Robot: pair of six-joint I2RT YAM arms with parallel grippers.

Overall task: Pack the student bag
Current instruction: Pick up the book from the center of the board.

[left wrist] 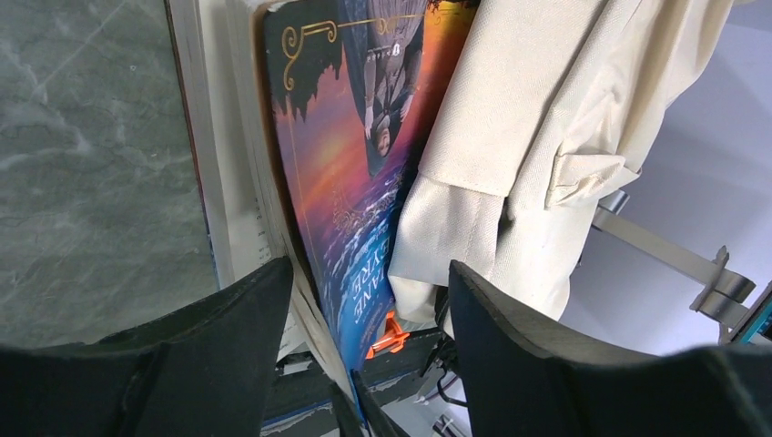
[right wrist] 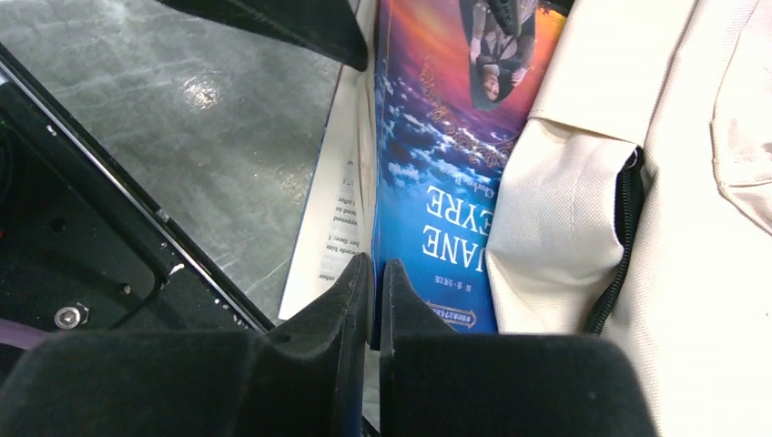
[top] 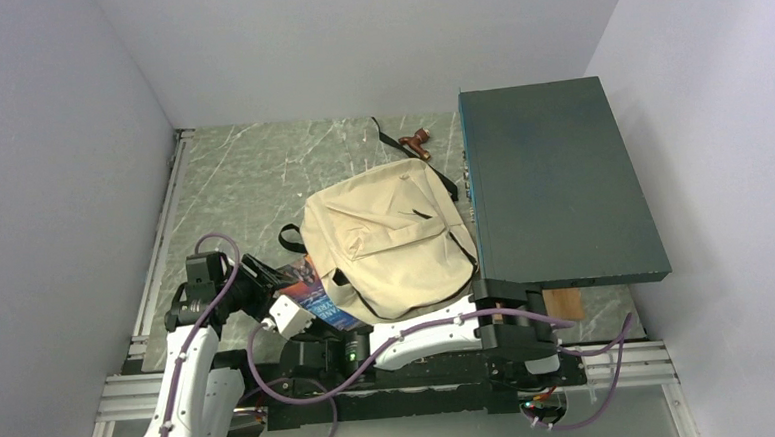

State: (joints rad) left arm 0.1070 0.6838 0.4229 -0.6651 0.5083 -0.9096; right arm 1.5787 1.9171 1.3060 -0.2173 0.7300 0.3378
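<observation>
While the soft beige canvas backpack (top: 389, 233) lies on the grey marbled table (top: 261, 165), right gripper (right wrist: 375, 269) pinches a blue paperback (right wrist: 437, 182) against it; left gripper (left wrist: 369, 273) gapes. Backpack judged light, floppy: grasp its zip rim.

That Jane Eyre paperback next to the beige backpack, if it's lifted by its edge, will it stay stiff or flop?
Likely floppy: the paperback has a thin soft cover standing apart from its white pages, so it may fan open. The cover looks smooth, so it could slip in the right hand pinching its edge.
</observation>
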